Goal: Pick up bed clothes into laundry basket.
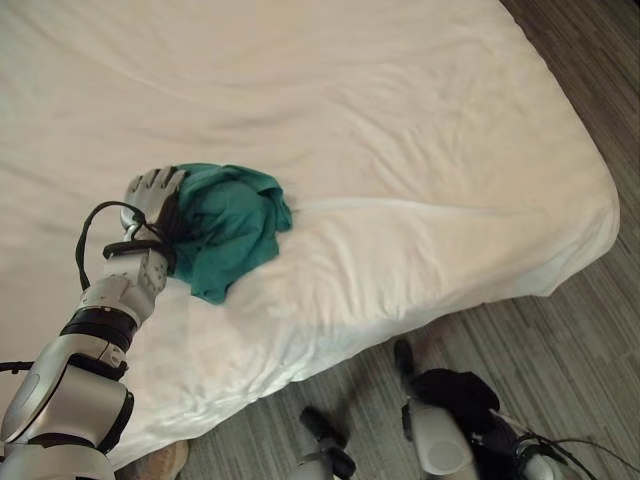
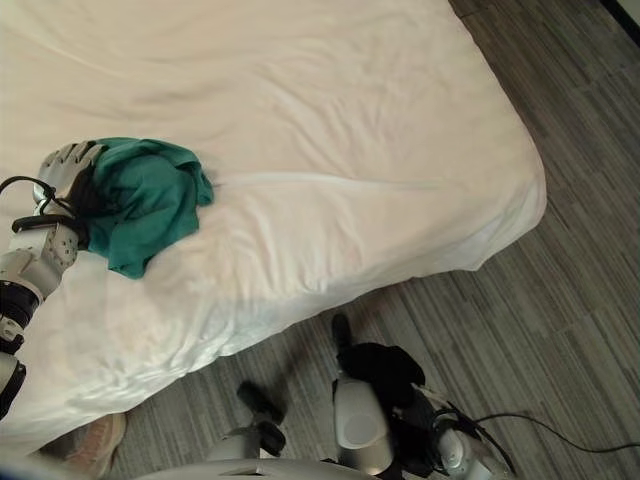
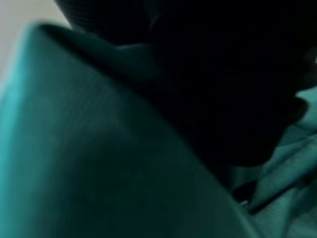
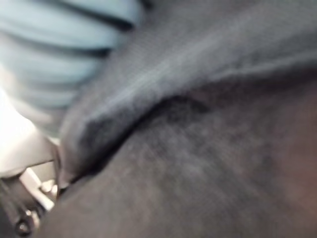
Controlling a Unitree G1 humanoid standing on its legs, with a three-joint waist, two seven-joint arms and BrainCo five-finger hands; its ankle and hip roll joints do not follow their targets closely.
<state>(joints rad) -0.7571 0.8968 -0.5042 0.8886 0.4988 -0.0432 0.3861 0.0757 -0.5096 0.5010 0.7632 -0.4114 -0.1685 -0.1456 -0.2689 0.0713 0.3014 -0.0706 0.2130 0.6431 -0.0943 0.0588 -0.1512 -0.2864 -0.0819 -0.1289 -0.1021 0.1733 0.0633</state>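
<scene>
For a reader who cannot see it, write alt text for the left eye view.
The robot's left hand rests on a crumpled green garment lying on a white-sheeted bed. Beyond the bed's edge is grey wood-look floor.

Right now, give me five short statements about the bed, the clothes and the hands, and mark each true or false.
1. A green garment lies bunched on the white bed. True.
2. The left hand is at the green garment's edge. True.
3. The green garment hangs over the bed's edge to the floor. False: it sits on top of the sheet, back from the edge.
4. A dark garment is down near the floor, off the bed. True.
5. A laundry basket stands on the bed beside the green garment. False: nothing but the garment and the left hand is on the sheet.
</scene>
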